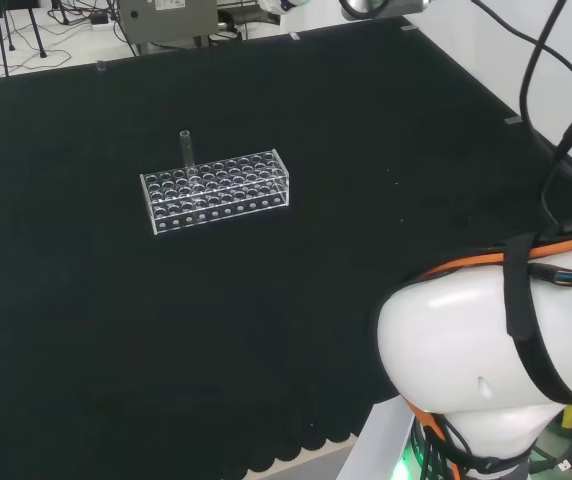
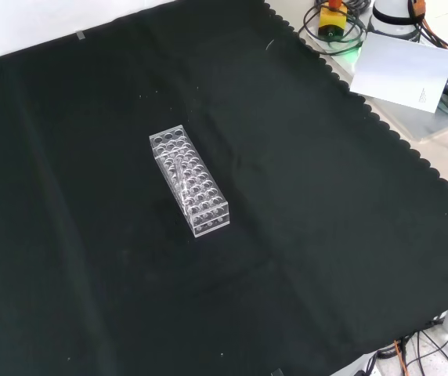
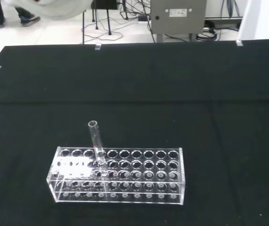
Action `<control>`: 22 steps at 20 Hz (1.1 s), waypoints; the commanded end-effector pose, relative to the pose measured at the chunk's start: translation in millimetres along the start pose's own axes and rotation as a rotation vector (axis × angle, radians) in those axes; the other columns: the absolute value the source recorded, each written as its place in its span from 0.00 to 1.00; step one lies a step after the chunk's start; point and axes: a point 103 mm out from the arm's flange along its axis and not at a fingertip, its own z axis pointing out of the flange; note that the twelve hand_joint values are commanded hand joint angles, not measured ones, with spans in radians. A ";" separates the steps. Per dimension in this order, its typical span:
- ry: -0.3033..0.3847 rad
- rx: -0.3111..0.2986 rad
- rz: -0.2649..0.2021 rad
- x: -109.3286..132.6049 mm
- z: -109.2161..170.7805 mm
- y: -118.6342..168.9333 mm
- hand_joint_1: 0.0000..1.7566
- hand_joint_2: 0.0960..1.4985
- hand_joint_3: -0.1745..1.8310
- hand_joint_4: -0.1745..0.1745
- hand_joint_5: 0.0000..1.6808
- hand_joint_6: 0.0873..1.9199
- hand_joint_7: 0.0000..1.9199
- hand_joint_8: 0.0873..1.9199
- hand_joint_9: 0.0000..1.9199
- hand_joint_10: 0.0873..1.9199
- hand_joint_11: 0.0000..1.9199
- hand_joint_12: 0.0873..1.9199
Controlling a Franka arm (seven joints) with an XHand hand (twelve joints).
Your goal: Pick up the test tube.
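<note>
Black cloth (image 1: 266, 330) is spread across the bench. On it a clear rack (image 1: 216, 190) is set, and the test tube (image 3: 97, 143) is stood slightly tilted in a far-row hole. The hand is not holding the tube; whether it is open or closed cannot be told.

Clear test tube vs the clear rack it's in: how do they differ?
The clear glass test tube is a single narrow cylinder; the clear plastic rack is a long box with rows of round holes. The tube stands up, slightly tilted, above the rack's top; the rack lies flat on the black cloth. Both are transparent.
</note>
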 end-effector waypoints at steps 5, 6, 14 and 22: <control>0.016 0.109 -0.118 36.3 35.9 68.4 0.42 0.45 0.35 0.15 0.14 0.04 0.07 0.47 0.08 0.50 0.01 0.80; 0.016 0.116 -0.124 38.2 38.0 72.7 0.42 0.45 0.35 0.15 0.15 0.04 0.07 0.47 0.09 0.50 0.01 0.80; 0.010 0.170 -0.176 57.5 55.7 111.2 0.43 0.45 0.35 0.13 0.16 0.04 0.09 0.48 0.10 0.50 0.02 0.80; -0.015 0.244 -0.213 73.8 85.2 151.5 0.43 0.45 0.35 0.10 0.18 0.04 0.11 0.48 0.13 0.50 0.04 0.80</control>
